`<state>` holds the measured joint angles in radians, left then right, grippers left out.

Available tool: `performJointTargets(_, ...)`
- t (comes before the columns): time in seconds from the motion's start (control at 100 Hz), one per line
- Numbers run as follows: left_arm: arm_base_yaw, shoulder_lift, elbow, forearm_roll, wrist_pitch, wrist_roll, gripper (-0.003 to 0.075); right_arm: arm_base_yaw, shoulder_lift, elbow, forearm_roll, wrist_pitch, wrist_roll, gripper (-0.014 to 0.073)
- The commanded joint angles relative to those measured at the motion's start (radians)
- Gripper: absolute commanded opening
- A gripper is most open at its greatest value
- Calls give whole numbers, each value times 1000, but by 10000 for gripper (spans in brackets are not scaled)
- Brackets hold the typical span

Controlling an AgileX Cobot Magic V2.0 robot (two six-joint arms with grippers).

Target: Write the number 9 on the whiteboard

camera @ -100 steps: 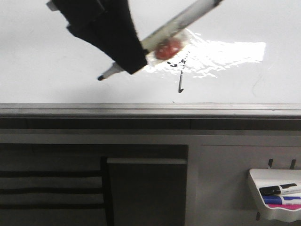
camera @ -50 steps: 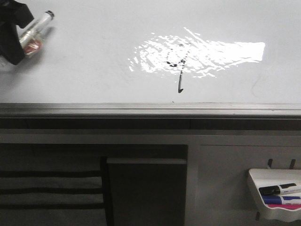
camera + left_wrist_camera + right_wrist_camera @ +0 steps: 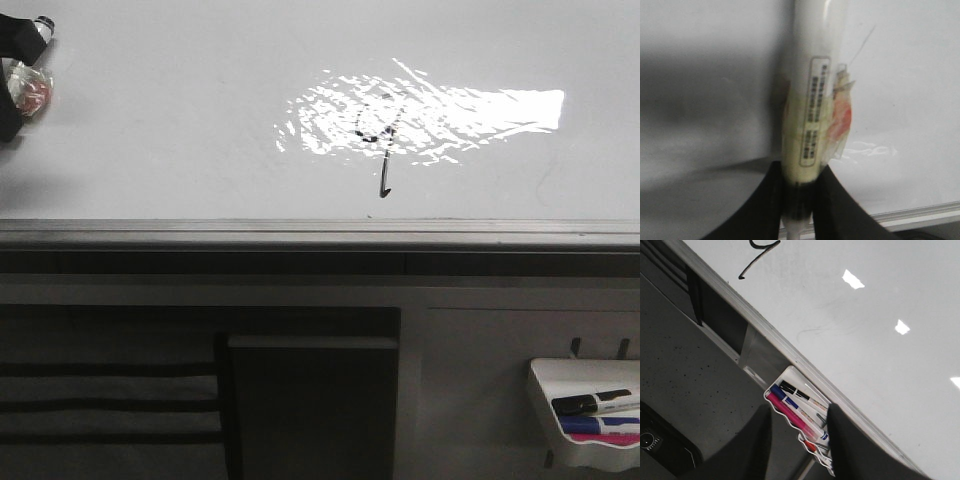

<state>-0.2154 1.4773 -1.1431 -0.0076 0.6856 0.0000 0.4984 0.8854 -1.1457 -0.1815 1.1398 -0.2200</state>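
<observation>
Whiteboard [image 3: 850, 315]: glossy white, lying diagonally across the view, showing several small bright reflections. Number 9 [image 3: 757, 255]: black marker stroke, loop cropped at the frame edge, stem ending in a small hook just short of the board's bottom rail [image 3: 765, 332]. Marker tray [image 3: 790, 374]: white, hanging below the rail, holding black, blue, pink and red markers [image 3: 795, 412]. Right end effector [image 3: 797, 440]: two dark fingers [image 3: 850, 450] standing apart, nothing between them.

I see a small white marker tray [image 3: 560, 378] at the lower right of the front frame, hung below the rail, black [image 3: 592, 402], blue [image 3: 580, 425] and pink [image 3: 612, 439] markers lying in it, a dark panel [image 3: 312, 410] at lower centre, black horizontal slats [image 3: 105, 405] at lower left
</observation>
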Motion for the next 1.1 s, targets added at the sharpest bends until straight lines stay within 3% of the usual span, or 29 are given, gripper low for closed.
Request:
performJointTargets(0.0,2,-20,-22,-9,-69,-12,35,-6,-6,-23,-21,-69,2,227)
performJointTargets(0.09,2,-20,-22,-9,-69,-10,141,-6,-6,-23,-20,-73,7,227)
performJointTargets(0.17,2,-22,-22,-9,-69,0,283,-6,-6,-23,-20,-73,29,226)
performJointTargets(0.29,2,-60,-24,-9,-69,16,402,-6,-6,-23,-20,-73,67,227)
performJointTargets(0.6,-44,-380,53,-6,-6,56,399,-6,-50,62,-20,-93,322,226)
performJointTargets(0.82,-76,-674,299,-2,-139,71,399,-6,-204,303,-20,-296,437,226)
performJointTargets(0.95,-76,-826,448,0,-228,73,393,-6,-302,426,-20,-413,441,226)
performJointTargets(1.09,-76,-948,564,0,-289,73,292,-6,-385,513,-20,-489,441,226)
